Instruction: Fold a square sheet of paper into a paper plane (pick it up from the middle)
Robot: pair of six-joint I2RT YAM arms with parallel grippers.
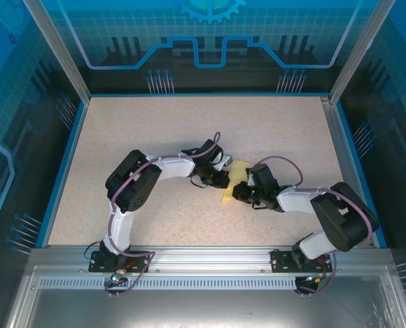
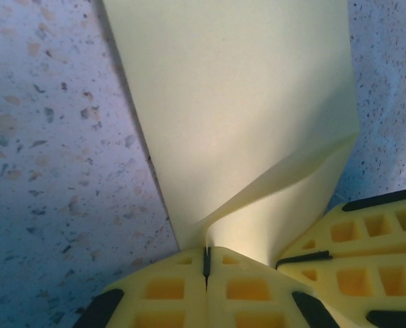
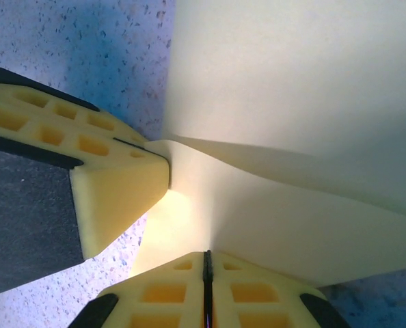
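While the left gripper sits just right of centre in the top view, jaws pressed together on an edge of the square sheet of paper, I see the sheet, partly folded, lying between the two arms at mid-table, its long axis running from upper right to lower left. To its right the right gripper is likewise clamped on the paper, close beside the left's fingers, so neither arm is nearer. I judge the next crease turns on the free flap stretching away from both pinches, toward the top of each wrist view.
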